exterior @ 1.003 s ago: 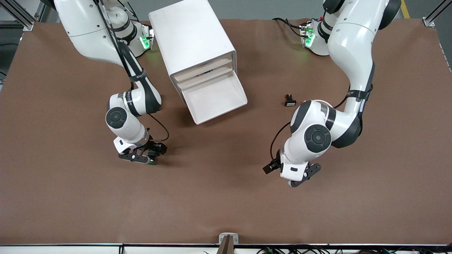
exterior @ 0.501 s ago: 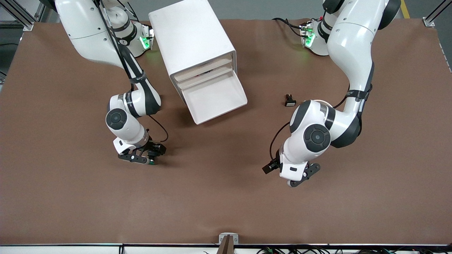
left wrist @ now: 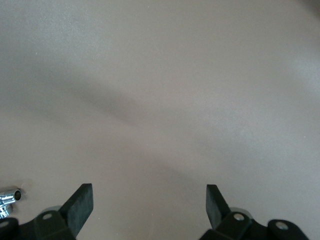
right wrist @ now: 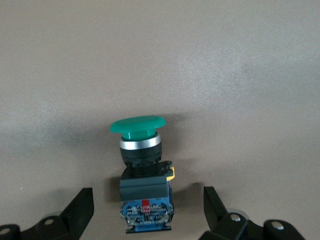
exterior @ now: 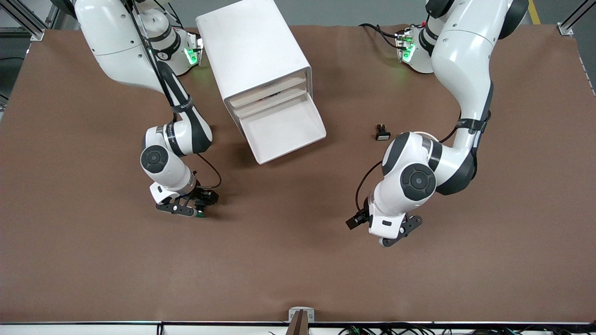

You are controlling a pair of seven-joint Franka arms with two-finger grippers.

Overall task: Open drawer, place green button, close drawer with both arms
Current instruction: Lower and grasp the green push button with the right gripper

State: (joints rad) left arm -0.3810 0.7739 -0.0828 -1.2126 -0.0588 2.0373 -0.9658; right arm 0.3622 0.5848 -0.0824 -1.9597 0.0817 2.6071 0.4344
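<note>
- The right pincer (right wrist: 148, 212) hangs low over the desk (exterior: 298, 270) with its jaws spread wide and nothing held; the button (right wrist: 141, 165) lies on its side between the two fingers (right wrist: 80, 207), touching neither.
- In the front view the right pincer (exterior: 186, 207) sits toward the right arm's end of the desk, well in from every edge, with the button (exterior: 200, 214) a green speck at its tip.
- To grasp well, I would judge the fingers should sink a little more and close on the black body, not on the round green cap, which could slip or roll out.
- Close slowly and squarely, so the button is not pushed along the desk.
- The drawer (exterior: 284, 132) already stands pulled out of the cabinet (exterior: 253, 51), near the desk's top edge, empty as far as can be seen.
- The left pincer (exterior: 396, 232) waits with jaws apart over bare desk toward the left arm's end, holding nothing.
- A black piece with a white cap (exterior: 382, 132) lies near the left arm; leave it.
</note>
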